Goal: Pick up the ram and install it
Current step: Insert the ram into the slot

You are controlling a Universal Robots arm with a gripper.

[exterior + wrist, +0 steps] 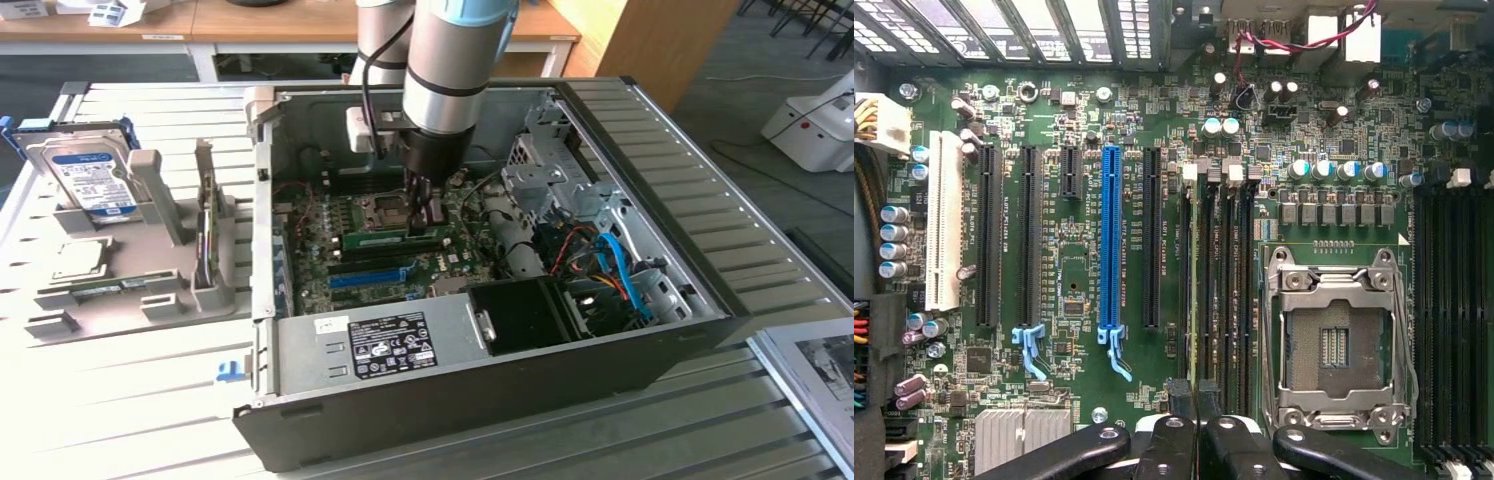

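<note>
gripper (1194, 402): black fingertips (1180, 400) drawn close together, at one end of the dark memory slots (1226, 280) | motherboard (1074, 130): green, seen flat-on | blue slot (1110, 240): between black slots | white slot (946, 230): near board edge | CPU socket (1339, 345): metal-framed, just beside memory slots

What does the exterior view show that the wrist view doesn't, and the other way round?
The exterior view adds the whole open computer case, the arm, a hard drive on a grey stand at that view's left, and the green ram by the fingers. The wrist view adds a white slot and rows of small capacitors. Shared: the motherboard, its blue slot, the processor socket and the shut fingers.
</note>
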